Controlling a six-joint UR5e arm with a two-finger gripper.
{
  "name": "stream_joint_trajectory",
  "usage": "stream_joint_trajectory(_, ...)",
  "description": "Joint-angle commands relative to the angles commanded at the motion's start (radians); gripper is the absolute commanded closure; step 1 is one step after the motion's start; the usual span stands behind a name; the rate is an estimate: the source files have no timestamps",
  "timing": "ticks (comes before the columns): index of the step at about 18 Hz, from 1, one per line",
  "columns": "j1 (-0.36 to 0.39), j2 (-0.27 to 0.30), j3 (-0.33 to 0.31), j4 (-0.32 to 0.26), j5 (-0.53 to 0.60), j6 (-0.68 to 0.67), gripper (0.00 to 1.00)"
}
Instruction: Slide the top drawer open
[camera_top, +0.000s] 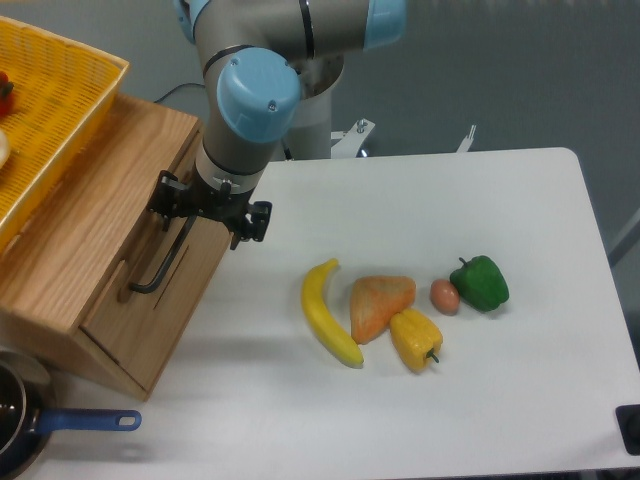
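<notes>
Camera view: we saw the gripper (208, 207) with its jaws spread apart, straddling the upper end of the black bar handle (165, 258) on the top drawer (150, 275), which sat in the wooden cabinet (75, 235) at the left of the tabletop (400, 420), apparently unopened.

1 fixed camera looks down from high in front across the table (480, 400), at middling range.

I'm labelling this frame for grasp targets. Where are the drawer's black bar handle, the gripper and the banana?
black bar handle (168, 262): fixed camera, middle of the bar.
gripper (207, 215): fixed camera, between the fingertips.
banana (324, 313): fixed camera, middle of the curve.
</notes>
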Motion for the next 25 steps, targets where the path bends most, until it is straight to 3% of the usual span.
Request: stream_joint_trajectory(25,-0.005,0.002,-0.009,0.009,0.034,0.003,0.0)
